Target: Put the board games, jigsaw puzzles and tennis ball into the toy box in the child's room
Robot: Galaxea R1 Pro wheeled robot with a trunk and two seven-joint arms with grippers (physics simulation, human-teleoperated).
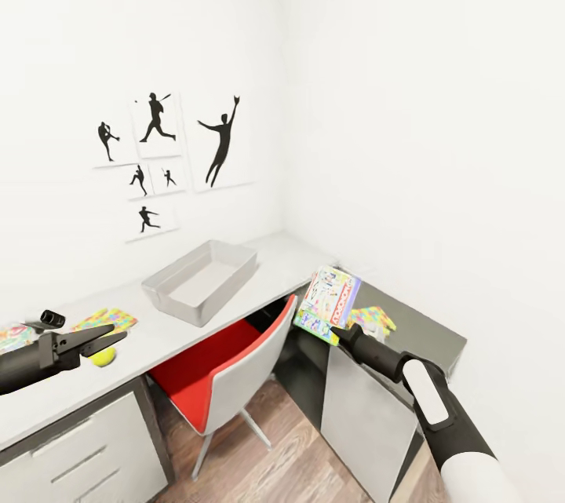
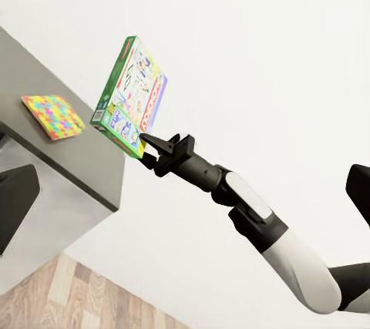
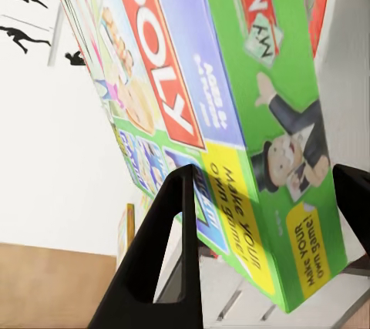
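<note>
R gripper (image 1: pixel 339 333) holds Monopoly box (image 1: pixel 328 304) in air at desk corner; L gripper (image 1: pixel 110 338) idle.

R gripper fingers (image 3: pixel 166 260) clamped on box's lower edge; box tilted, held above dark side section of desk (image 1: pixel 424 330), over a jigsaw puzzle (image 1: pixel 373 320) lying there. Toy box (image 1: pixel 201 281) sits on white desk top near the corner, w/ red-grey chair (image 1: pixel 227 369) below it. L gripper hangs over desk's left part, fingers spread open, nothing between. Tennis ball (image 1: pixel 103 357) just beneath it; 2nd jigsaw puzzle (image 1: pixel 106 320) near.
</note>
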